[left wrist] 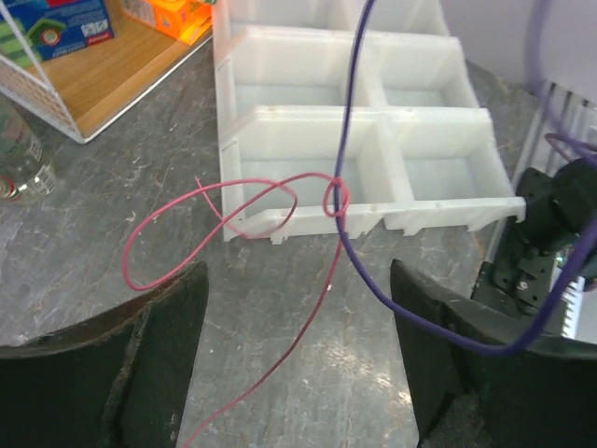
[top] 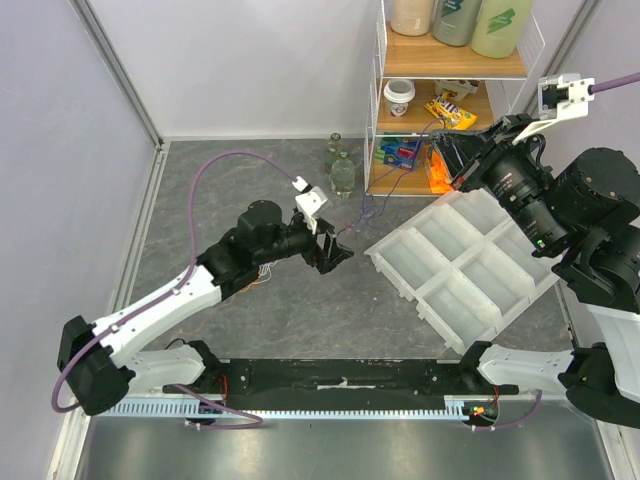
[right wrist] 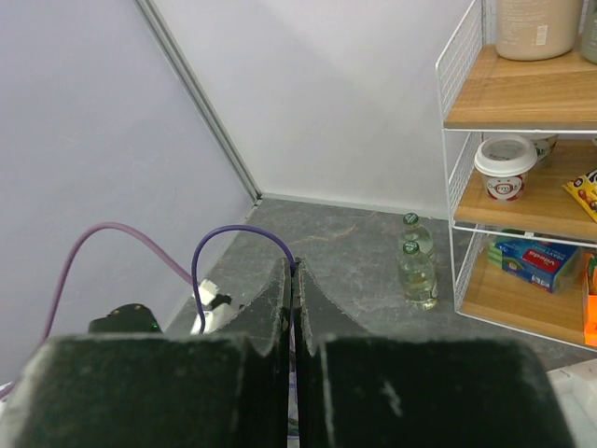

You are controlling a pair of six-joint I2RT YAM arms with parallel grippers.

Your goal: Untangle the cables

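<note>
The gray, stony worktop (top: pixel 260 310) holds a white plastic tray (top: pixel 460 260) of boxy pockets. The left claw (left wrist: pixel 297 308) gapes wide. At its 12 o'clock, seen only by its wrist camera, the thin red cable (left wrist: pixel 126 266) loops round the purple cable (left wrist: pixel 354 93). The right claw (right wrist: pixel 292 280) is pinched tight, it seems on the purple cable.

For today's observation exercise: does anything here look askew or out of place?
Yes. The red cable is looped around the purple cable, and the white tray sits diagonally to the edges of the table.
</note>
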